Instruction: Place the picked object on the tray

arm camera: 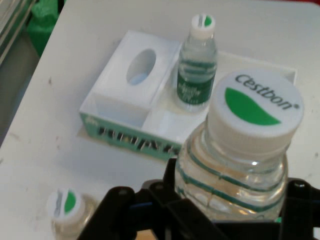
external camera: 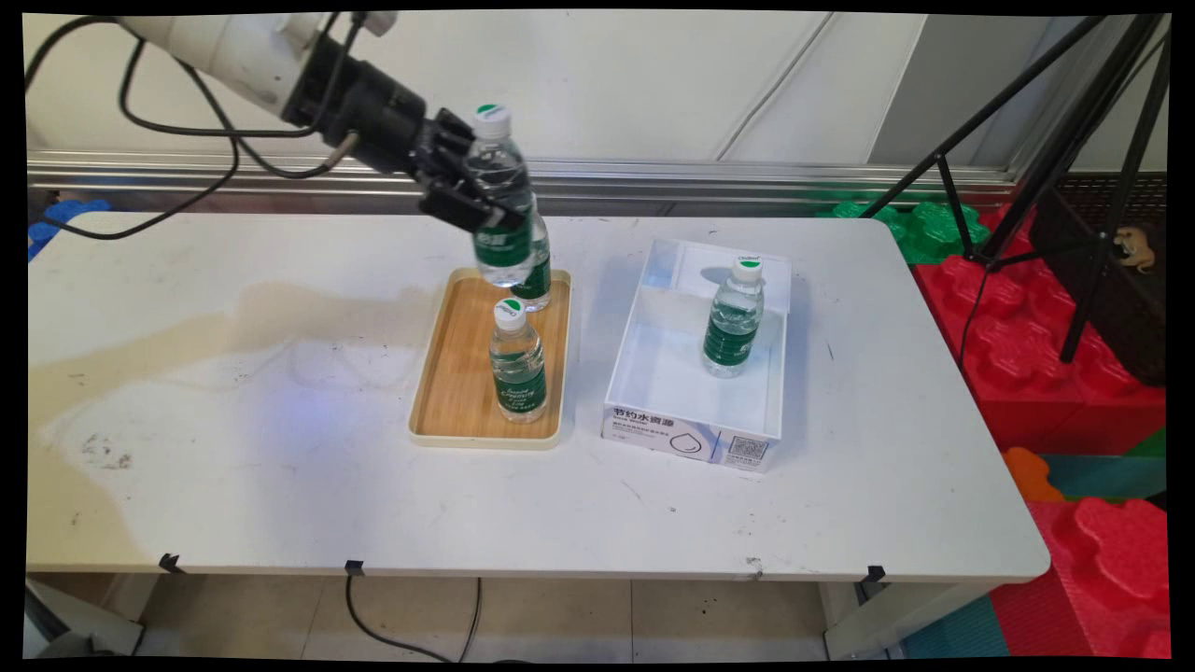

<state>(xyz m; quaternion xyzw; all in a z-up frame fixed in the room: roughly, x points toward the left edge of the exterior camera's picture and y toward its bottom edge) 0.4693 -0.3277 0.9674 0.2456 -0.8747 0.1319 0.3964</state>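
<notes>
Fingers (external camera: 467, 201) clamped on a water bottle (external camera: 499, 201), held upright in the air above the far end of the bamboo tray (external camera: 448, 373). Two more bottles on the tray: near one (external camera: 518, 369), far one (external camera: 537, 266) mostly hidden behind the lifted bottle. One bottle (external camera: 735, 317) stands in the white box (external camera: 686, 434).

Hand view: Cestbon cap (arm camera: 255, 107) of the gripped bottle fills the foreground; the boxed bottle (arm camera: 197, 65) beyond it, a tray bottle's cap (arm camera: 65, 202) below left.

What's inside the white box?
Inside the white box stands one water bottle, upright, with a white cap and green label. The rest of its floor looks bare; the near wall hides a strip along the bottom.
</notes>
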